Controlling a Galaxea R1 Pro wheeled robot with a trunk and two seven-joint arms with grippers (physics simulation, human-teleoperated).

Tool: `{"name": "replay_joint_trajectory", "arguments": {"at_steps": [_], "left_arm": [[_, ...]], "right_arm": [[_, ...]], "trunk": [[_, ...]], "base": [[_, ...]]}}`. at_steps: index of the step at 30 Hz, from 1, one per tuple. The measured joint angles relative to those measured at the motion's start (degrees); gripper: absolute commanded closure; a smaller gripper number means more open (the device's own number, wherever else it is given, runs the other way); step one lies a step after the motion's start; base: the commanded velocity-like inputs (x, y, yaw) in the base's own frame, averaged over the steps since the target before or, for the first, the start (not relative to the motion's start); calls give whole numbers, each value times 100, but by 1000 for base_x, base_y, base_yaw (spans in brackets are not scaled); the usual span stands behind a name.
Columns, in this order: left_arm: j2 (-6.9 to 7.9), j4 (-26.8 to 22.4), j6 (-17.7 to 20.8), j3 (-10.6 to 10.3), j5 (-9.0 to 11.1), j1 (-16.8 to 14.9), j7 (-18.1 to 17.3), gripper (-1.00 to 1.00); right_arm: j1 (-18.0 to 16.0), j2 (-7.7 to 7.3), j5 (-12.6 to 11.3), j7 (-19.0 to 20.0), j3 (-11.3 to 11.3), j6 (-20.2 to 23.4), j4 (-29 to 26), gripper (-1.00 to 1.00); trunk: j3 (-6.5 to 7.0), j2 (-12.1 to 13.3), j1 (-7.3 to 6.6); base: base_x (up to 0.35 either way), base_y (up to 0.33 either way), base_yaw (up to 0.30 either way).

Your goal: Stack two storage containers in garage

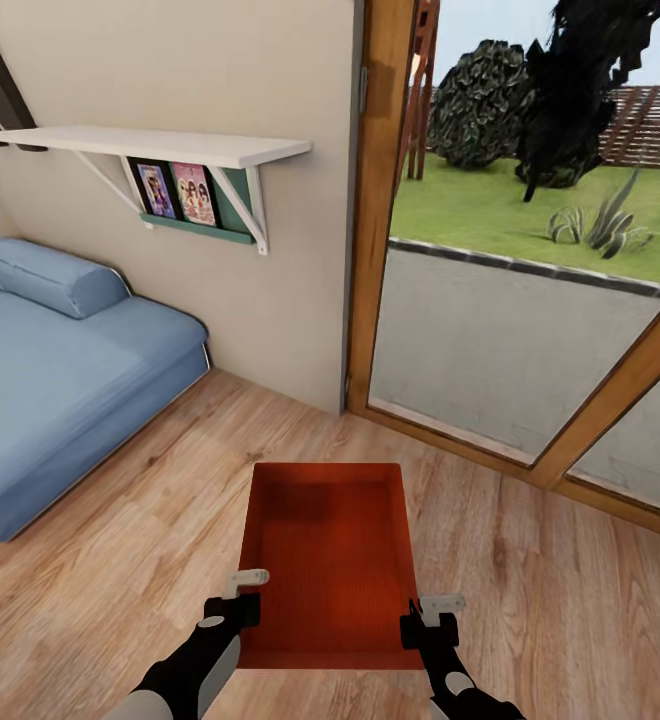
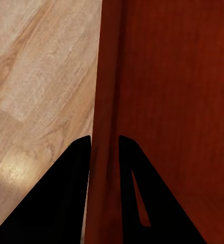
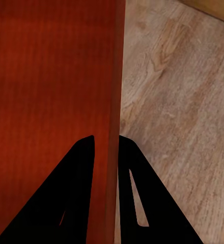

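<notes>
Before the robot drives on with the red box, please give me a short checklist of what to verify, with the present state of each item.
1. Left end effector astride the left wall of the storage container: ok, one finger on each side of the wall.
2. Right end effector astride the right wall: ok, one finger inside, one outside.
3. Container held level between both arms: ok in the head view, no visible tilt.
4. Container empty: ok, its red inside is bare.
5. Container lifted off the wood floor: cannot tell.
6. Way to the garage: cannot tell; ahead stand a cream wall, a glass door and a blue sofa.
</notes>
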Motion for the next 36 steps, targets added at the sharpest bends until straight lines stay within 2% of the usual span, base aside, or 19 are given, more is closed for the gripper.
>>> {"name": "replay_joint_trajectory", "arguments": {"at_steps": [36], "left_arm": [[0,0,0,0,1,0,0,100]], "right_arm": [[1,-2,6,1,-4,4,-4,100]], "trunk": [[335,0,0]], "base": [[0,0,0]]}}
